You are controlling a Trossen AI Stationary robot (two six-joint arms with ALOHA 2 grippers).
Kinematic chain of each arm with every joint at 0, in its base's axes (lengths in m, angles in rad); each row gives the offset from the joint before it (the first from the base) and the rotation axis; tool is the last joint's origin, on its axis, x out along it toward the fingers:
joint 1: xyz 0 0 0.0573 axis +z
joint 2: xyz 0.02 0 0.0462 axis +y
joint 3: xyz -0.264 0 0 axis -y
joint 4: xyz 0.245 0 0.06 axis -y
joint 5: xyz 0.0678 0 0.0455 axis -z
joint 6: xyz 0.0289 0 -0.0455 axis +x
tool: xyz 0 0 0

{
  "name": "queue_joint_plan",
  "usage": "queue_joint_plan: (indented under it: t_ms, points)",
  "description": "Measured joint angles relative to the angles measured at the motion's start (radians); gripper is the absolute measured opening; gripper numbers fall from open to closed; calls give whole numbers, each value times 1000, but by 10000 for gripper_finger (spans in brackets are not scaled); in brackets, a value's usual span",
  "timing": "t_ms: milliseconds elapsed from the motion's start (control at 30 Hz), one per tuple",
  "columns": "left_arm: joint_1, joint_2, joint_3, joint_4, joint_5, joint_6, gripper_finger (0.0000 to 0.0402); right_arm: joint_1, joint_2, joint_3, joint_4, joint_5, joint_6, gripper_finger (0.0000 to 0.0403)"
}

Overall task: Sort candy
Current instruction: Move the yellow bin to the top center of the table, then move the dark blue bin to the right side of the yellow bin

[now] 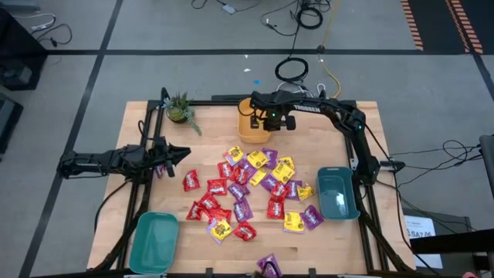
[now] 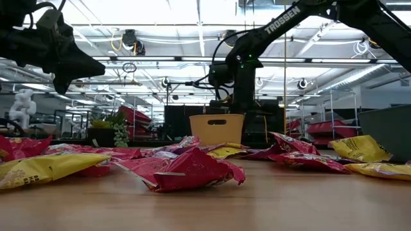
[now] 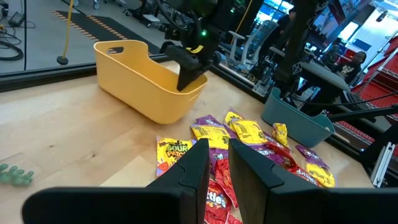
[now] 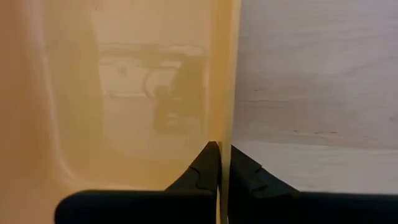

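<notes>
Shiny candy packets (image 1: 247,189) in red, purple and yellow lie in a big loose pile on the middle of the wooden table (image 1: 208,135). A few packets sit apart from the pile, and one purple packet (image 1: 268,266) lies alone at the near edge, at about six o'clock from the pile. A teal bin (image 1: 154,241) sits near the edge at about seven o'clock, and it looks bare inside. Another teal bin (image 1: 338,193) sits at about three o'clock, just beside the pile. The left gripper (image 1: 184,153) hangs in the air at about nine o'clock, close to the pile but not touching it. Its two fingers (image 3: 194,168) stand a little way apart with nothing between them. Farther back, at about twelve o'clock, stands a yellow bin (image 1: 253,129). The right gripper (image 1: 262,120) is right at this bin. Its fingers (image 4: 205,163) are pinched on the thin rim of the bin's wall, one on the inside and one on the outside. A small green plant (image 1: 180,110) stands in the far left corner, at about ten o'clock, well apart from the candy.
</notes>
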Motion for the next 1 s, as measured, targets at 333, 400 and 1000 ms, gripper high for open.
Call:
queue_joint_plan:
  t_ms: [333,400,1000]
  points:
    - [0,0,0,0,0,0,70,2,0,0,-12,-2,18,50]
    - [0,0,0,0,0,0,70,2,-4,0,-16,-2,6,60]
    - [0,0,0,0,0,0,70,3,-339,0,-285,171,-119,161]
